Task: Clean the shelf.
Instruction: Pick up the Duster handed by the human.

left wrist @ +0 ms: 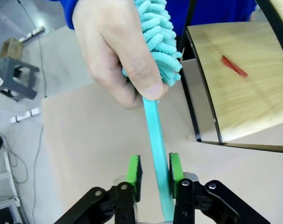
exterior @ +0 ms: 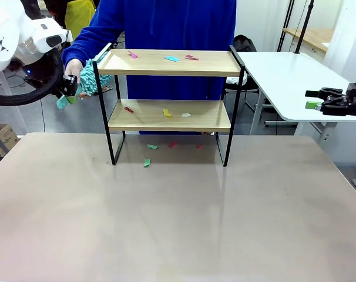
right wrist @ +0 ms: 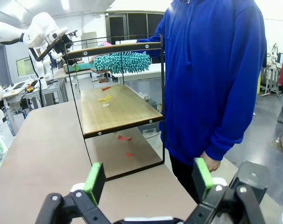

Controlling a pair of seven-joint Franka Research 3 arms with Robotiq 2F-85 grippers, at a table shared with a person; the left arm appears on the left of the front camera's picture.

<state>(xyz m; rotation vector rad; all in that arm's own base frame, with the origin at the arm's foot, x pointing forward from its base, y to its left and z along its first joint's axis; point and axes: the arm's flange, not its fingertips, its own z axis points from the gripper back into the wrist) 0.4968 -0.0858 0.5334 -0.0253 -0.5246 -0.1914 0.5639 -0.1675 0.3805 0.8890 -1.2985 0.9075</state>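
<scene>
While the left gripper [left wrist: 154, 168] is straddling the teal duster's [left wrist: 158, 28] handle beside the shelf's [exterior: 207, 118] left end, its jaws are standing narrowly apart with a gap showing at one pad, and a person's hand [left wrist: 118, 51] is gripping the fluffy head. The shelf is standing at the table's [exterior: 178, 223] far middle, carrying coloured scraps [exterior: 172, 59] on both boards, and the right gripper [exterior: 316, 98] is hanging wide open and empty at the far right.

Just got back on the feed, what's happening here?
The person's hand holds a teal duster by its head, left of the shelf, its handle between the left gripper's jaws, with a gap on one side. The right gripper hangs open off to the right. Scraps lie on both boards and the table.
</scene>
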